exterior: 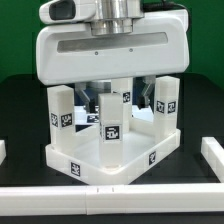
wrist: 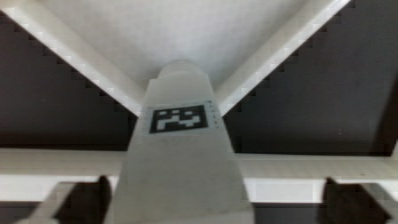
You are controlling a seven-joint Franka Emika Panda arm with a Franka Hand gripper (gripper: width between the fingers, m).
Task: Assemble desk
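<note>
The white tabletop panel (exterior: 100, 165) lies upside down on the black table with its raised rim up. Four white tagged legs stand upright in its corner sockets: one at the exterior view's left (exterior: 62, 112), one at the front corner (exterior: 112, 128), one at the right (exterior: 166, 100), one at the back. My gripper (exterior: 113, 100) hangs over the front leg. In the wrist view this leg (wrist: 183, 140) rises between my dark fingers (wrist: 89, 200), close to one finger with a gap to the other. My gripper (wrist: 226, 200) is open. The tabletop corner (wrist: 187, 30) lies below.
A long white border rail (exterior: 110, 198) runs along the front of the table, with side rails running back at the exterior view's right (exterior: 212, 155) and left (exterior: 3, 150). The large white hand body hides the top of the back leg.
</note>
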